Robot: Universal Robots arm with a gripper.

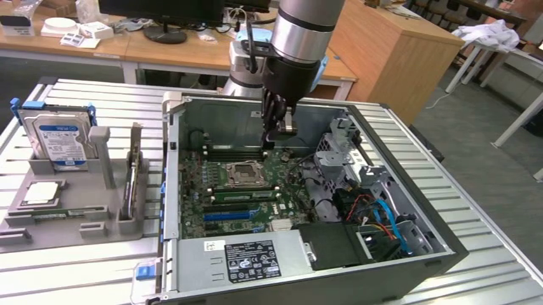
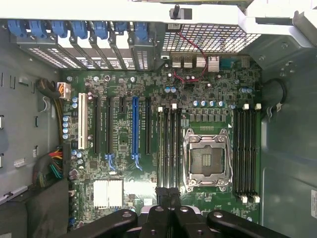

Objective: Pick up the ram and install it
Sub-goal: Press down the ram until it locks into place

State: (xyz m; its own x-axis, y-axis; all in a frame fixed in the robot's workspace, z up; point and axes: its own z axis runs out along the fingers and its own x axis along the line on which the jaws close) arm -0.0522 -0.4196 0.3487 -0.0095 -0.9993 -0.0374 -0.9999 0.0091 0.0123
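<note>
One ram [image 1: 243, 194], light, stiff and fragile, sits by the socket [image 1: 241, 171]; grip its long edges. The pincer [image 1: 280, 135] hangs clenched, seemingly empty.

**Labels in view, none legible**

No word, brand or number can be made out with certainty anywhere.

The hard drive [image 1: 57, 141], standing upright in its grey holder at the exterior view's left, carries a blue and white label; its print is too small to read.

The power supply [image 1: 241, 260] at the near edge of the computer case [image 1: 441, 254] bears a black sticker with rows of white lettering and small certification marks, none of them decipherable.

In the wrist view the motherboard [image 2: 148, 163] shows fine white silkscreen markings beside its slots and the processor socket [image 2: 207, 159], all illegible.
</note>
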